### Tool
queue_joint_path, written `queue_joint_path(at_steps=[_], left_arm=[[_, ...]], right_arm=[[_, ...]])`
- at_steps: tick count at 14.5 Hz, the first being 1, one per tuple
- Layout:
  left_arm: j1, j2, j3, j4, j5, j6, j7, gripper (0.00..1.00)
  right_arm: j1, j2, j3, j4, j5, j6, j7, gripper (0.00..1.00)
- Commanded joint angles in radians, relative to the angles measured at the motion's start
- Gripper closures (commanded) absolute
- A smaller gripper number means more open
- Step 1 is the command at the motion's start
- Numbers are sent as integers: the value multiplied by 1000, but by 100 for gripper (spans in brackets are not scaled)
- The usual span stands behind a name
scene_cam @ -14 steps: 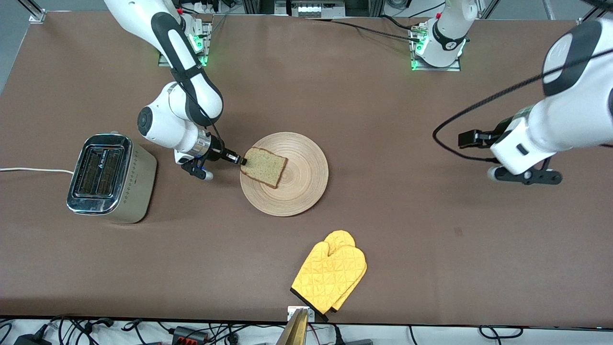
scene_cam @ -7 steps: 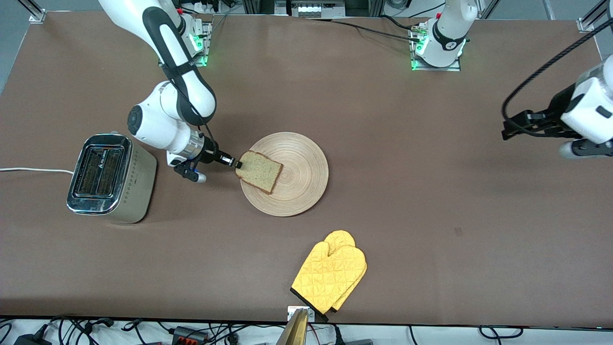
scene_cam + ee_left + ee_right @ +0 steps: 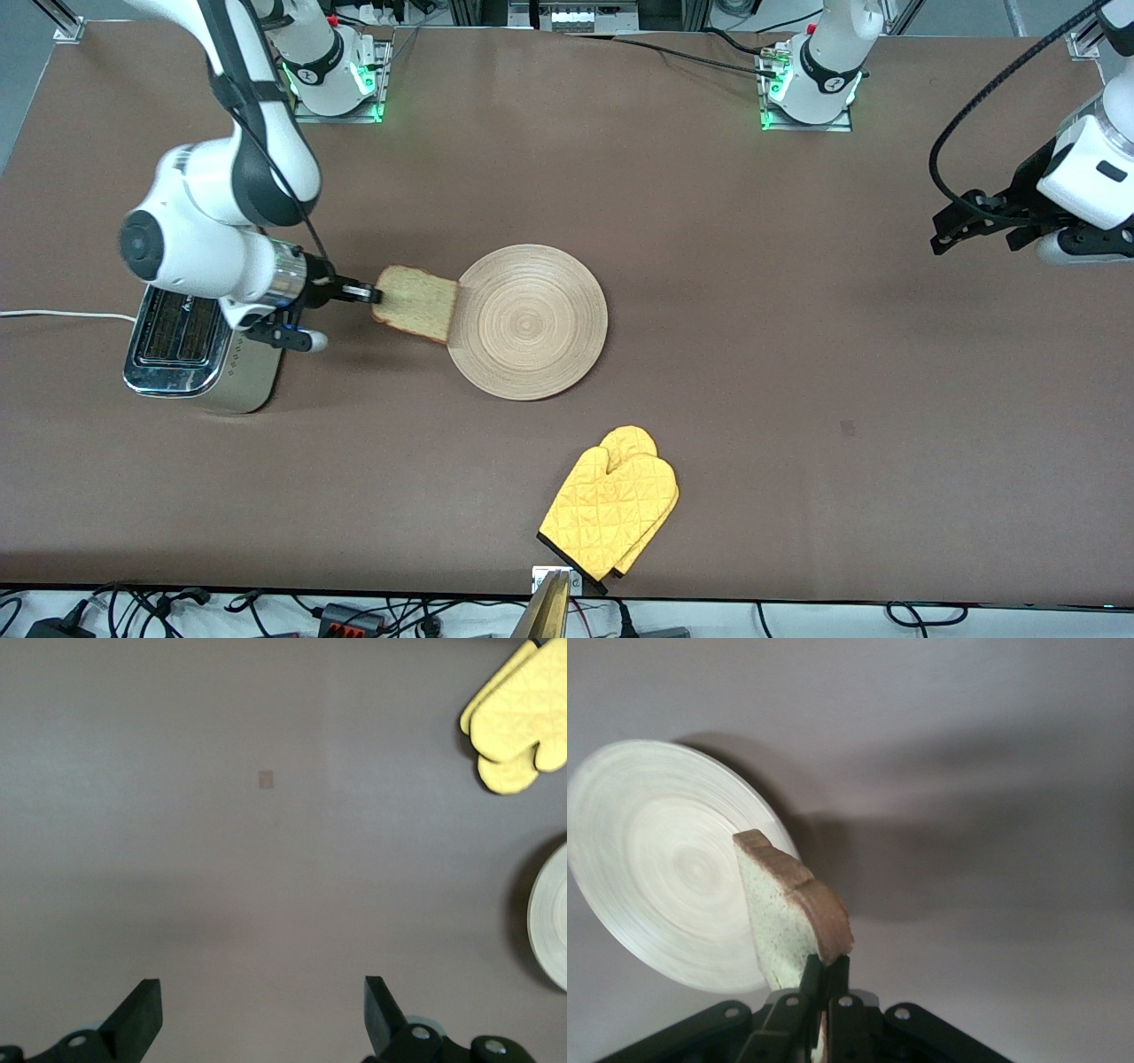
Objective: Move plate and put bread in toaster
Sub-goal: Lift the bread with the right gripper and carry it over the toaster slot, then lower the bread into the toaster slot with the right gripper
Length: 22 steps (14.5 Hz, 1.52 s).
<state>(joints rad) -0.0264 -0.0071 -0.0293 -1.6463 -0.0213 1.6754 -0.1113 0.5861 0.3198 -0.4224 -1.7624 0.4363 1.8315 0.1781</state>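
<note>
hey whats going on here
The right gripper is shut on the bread, holding it by one edge in the air between the plate and the toaster. The plate sits bare on the table, and the toaster's slots have no bread in them yet. A yellow oven mitt lies nearer the front camera. The left gripper waits open over bare table at its own end.

High front camera faces the bases; both wrist cameras look down, sharing the plate with it.
</note>
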Motion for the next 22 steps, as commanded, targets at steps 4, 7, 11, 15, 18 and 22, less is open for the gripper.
queue_joint_path(at_steps=[4,7,11,15,18,22], left_arm=[[-7,-8,20,22,-9,-85,47,0],[-10,-8,12,34,0,-86,48,0],[-10,-7,12,34,0,-88,48,0],[-12,-7,12,36,0,-88,47,0],[-12,-7,12,34,0,-88,47,0],[-12,-7,12,36,0,-88,45,0]], right_arm=[[-115,27,-18,306,-364,-421,-153,100],[-147,27,-19,345,-548,-460,-224,100],[-198,41,-19,366,-674,-436,-338,100],[-200,113,-19,390,-768,-380,-391,100],[-201,134,-18,396,-804,-362,-376,100],[-200,197,-15,451,-794,-314,-376,100]])
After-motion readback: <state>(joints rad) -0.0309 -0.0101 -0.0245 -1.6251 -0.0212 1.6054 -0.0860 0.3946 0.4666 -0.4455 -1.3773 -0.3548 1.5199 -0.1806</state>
